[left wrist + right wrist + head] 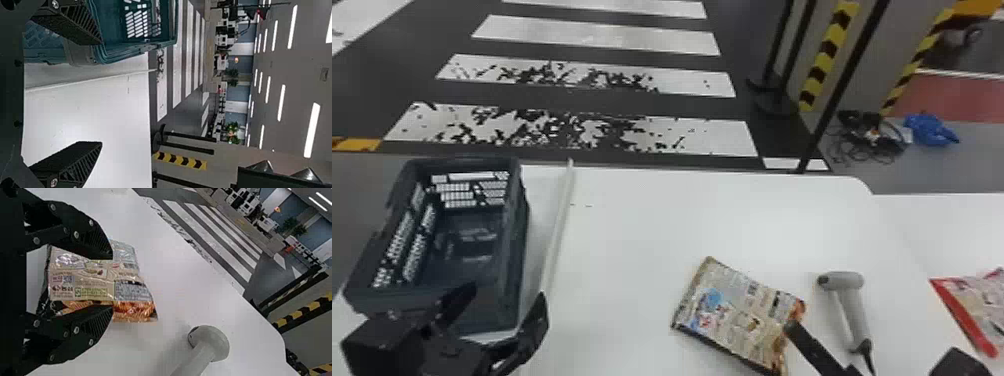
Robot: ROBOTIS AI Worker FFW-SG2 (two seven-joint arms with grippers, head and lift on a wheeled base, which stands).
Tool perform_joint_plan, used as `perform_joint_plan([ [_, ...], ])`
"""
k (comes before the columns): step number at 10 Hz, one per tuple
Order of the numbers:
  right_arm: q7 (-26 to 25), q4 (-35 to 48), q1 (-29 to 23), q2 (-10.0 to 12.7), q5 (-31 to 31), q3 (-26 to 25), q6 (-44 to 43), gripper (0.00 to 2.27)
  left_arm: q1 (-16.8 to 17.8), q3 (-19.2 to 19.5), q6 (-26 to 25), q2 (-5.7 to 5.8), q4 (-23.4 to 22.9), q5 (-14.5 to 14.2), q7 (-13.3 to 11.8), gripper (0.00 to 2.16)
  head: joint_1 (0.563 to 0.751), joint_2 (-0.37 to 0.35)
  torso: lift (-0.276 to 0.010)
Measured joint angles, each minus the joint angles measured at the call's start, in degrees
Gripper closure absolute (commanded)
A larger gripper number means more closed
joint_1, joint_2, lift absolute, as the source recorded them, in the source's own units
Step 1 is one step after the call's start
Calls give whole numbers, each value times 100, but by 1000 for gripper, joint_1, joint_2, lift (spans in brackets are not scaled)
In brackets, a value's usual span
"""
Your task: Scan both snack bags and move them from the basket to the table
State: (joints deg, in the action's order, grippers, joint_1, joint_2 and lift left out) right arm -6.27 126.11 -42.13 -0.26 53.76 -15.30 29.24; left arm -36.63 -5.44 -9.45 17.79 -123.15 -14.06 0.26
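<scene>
The tan snack bag [732,312] is seen lying flat on the table [632,225], printed face up, just beside the scanner [853,305]. The red-edged snack bag [977,302] is seen at the far right, on a white surface. Both bags are thus out of the basket [518,240], which stands on the table at the left.

The right tool [112,282] is set low over the tan bag, its two fingers about half open with part of the bag showing between them; no grip is seen to be closed on it. The left tool [507,292] is parked at the near end of the basket, wide open and holding nothing.

The moving out of the basket can be judged as done. Whether either bag has been scanned cannot be told. The step in hand is probably either the setting down of the tan bag or the readying of it for the scan. If a scan is owed, the right tool should be lifted clear, the scanner taken by its handle and its head aimed at the printed code [67,279]. If none is owed, only a clean withdrawal is called for. Care is needed lest the thin wrapper be dragged by a fingertip or the scanner be nudged.
</scene>
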Motion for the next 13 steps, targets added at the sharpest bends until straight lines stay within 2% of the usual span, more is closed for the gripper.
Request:
perform_joint_plan([
  [2, 1, -100, 56, 0, -126, 16, -166, 66, -4, 7, 0, 17, -8, 0, 0, 83, 695, -139, -98],
  [3, 210, -105, 86, 0, -281, -3, -135, 66, -9, 4, 0, 18, -13, 0, 0, 83, 695, -139, -98],
  [5, 938, -52, 187, 0, -769, -28, 225, 66, -27, -14, 12, 18, -11, 0, 0, 83, 695, -116, -98],
  [7, 1779, 157, 360, 0, -1507, -36, 802, 73, -100, -14, 48, 12, -24, 35, 14, 83, 695, -67, -98],
  [8, 2170, 296, 449, 0, -1957, -1, 993, 205, -142, -22, 67, -6, -32, 80, 21, 83, 695, -49, -98],
  [9, 2539, 396, 558, 0, -2390, 33, 1208, 512, -177, -54, 88, -24, -39, 132, 38, 83, 695, -42, -98],
  [10, 3020, 427, 762, 0, -2838, 59, 1614, 1565, -203, -87, 106, -35, -41, 172, 59, 83, 695, -28, -98],
  [11, 3488, 406, 1074, 0, -3381, 115, 2229, 2246, -233, -103, 120, -46, -45, 209, 68, 83, 695, -8, -98],
  [13, 4151, 226, 1549, -8, -4493, 432, 2659, 2250, -307, -113, 139, -77, -72, 305, 91, 83, 695, 16, -98],
])
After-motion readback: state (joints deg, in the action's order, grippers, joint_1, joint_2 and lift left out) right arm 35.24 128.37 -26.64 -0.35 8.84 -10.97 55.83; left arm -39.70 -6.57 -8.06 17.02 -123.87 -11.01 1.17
